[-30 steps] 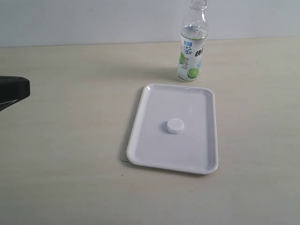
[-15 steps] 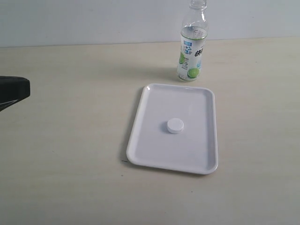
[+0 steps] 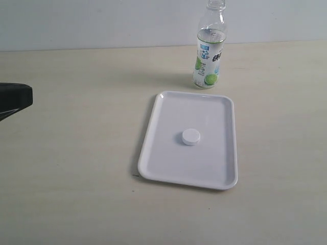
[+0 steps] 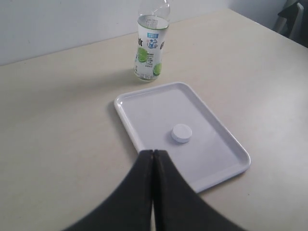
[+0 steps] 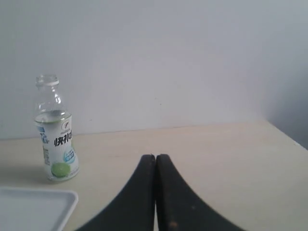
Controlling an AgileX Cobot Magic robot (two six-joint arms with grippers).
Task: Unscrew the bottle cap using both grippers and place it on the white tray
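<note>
Cap: lies flat on the tray, near the tray's middle and clear of the rim on every side. Nothing touches it.

Bottle: upright on the desk, just beyond the tray's far short edge and not touching it. The neck is bare, with no cap on it. There is clear liquid inside.

Left end effector: clenched, fingers pressed flat together with nothing between them. I hold it well apart from the tray. In the exterior view only a dark piece of that arm shows, far out to the tray's left. My wrist camera looks across the tray toward the bottle.

Right end effector: also clenched and empty. It does not show in the exterior view. Its camera sees the bottle and one tray corner from a distance, so I judge it is also held back from the tray.

Change check: only the right end effector has moved over the last second. Cap, tray and bottle sit exactly where they were, the dark arm piece has not shifted, and both end effectors have stayed closed.

Reading: the cap is off the bottle and resting on the tray, and both arms are drawn back and empty, though the right one is still moving. I judge the task finished, with no further move needed.
</note>
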